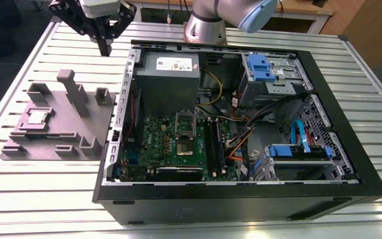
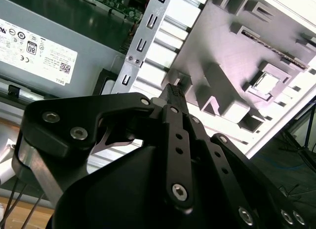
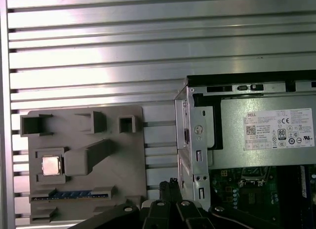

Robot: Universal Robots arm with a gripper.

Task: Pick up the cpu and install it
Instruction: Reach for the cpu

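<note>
Silvery-grey, the cpu (image 1: 37, 117) lies in a pocket of the grey fixture (image 1: 61, 127); the gripper (image 1: 105, 51) hangs beside that fixture, 2 fingers (image 1: 104, 46) together and empty, so a clean pick needs them parted and centred squarely.

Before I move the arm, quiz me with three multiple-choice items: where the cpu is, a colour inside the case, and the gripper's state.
1. Where is the cpu? A in the grey fixture; B in the motherboard socket; C on the power supply.
2. What colour are the drive brackets in the case? A red; B blue; C white.
3. The gripper is: A shut on the cpu; B shut, empty; C wide open.
Answers: 1 A, it lies in a fixture recess. 2 B, both are blue. 3 B, fingers meet, nothing between.
</note>
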